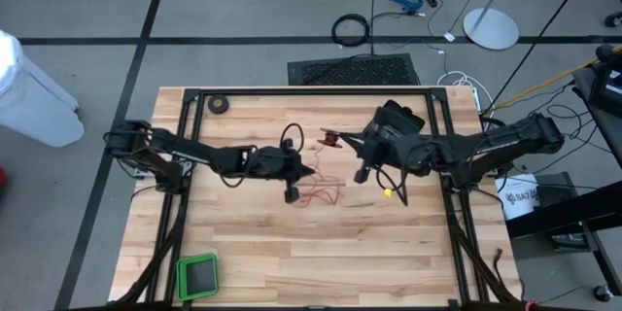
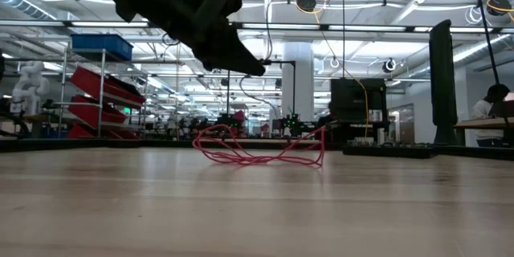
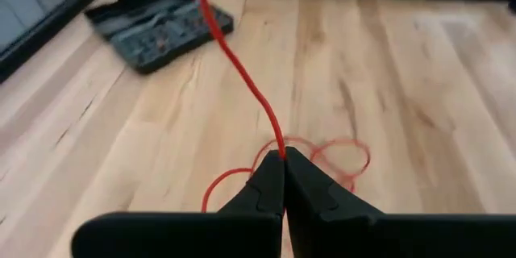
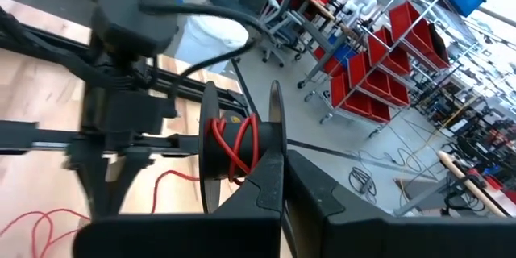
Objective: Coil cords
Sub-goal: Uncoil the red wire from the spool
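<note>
From above, both arms reach toward the middle of the wooden surface (image 1: 292, 243). The left gripper (image 1: 309, 170) comes in from the left, its jaws shut on the red wire (image 1: 324, 194), whose loose loops lie on the wood just right of it. The right gripper (image 1: 342, 139) comes in from the right, a little farther back, its jaws shut on the small black reel (image 1: 330, 139). The two grippers are near each other but apart. A black tape roll (image 1: 220, 105) lies at the far left corner, a green-rimmed tray (image 1: 197, 276) at the near left, and a dark case (image 1: 400, 117) sits on the far side, behind the right arm.

From surface height, the wire (image 2: 261, 151) lies in a low red tangle in the middle of the surface, one strand lifting at its right end. A dark gripper (image 2: 255, 70) hangs above it, jaws together at the tip.

Through the left wrist camera, the jaws of the left gripper (image 3: 281, 159) are pressed together with the wire (image 3: 238, 64) pinched at the tip; it runs up and away from them in a slack curve, and more loops lie on the wood beyond. The dark case (image 3: 157, 24) lies farther off.

Through the right wrist camera, the right gripper (image 4: 278, 161) is clamped on one flange of the reel (image 4: 242, 149), which has a few turns of red wire (image 4: 234, 147) around its core. The other arm stands beyond it.
</note>
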Motion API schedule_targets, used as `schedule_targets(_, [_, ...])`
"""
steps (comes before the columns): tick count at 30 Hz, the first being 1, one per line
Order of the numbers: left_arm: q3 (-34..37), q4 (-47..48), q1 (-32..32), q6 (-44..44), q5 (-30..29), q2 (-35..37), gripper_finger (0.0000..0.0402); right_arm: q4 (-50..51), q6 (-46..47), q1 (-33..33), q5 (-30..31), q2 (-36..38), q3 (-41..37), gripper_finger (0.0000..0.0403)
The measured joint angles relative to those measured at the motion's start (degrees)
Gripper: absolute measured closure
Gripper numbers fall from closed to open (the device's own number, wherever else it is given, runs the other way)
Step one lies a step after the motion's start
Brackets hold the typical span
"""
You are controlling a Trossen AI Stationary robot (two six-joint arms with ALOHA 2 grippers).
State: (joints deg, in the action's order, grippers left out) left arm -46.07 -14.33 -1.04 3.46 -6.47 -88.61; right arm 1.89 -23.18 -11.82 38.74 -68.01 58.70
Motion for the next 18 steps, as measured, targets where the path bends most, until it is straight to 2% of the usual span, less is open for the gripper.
schedule_targets(7, [0.01, 9.23, 0.37, -1.30, -3.92, 4.13, 0.0400, 1.56, 0.01, -0.68, -0.04, 0.63, 0.00, 0.0403])
schedule_targets(11, [0.01, 14.32, 0.37, -1.26, -4.26, 7.39, 0.0400, 3.88, 0.87, -0.67, 0.06, 0.93, 0.00, 0.0403])
schedule_targets(15, [0.01, 20.21, 0.39, 0.84, -0.67, 10.26, 0.0385, 4.27, 1.53, -0.67, 0.16, 1.29, -0.02, 0.0403])
schedule_targets(18, [0.01, 22.66, 0.35, 2.23, 3.27, 12.16, 0.0339, 4.32, 1.65, -0.67, 0.13, 1.29, -0.02, 0.0403])
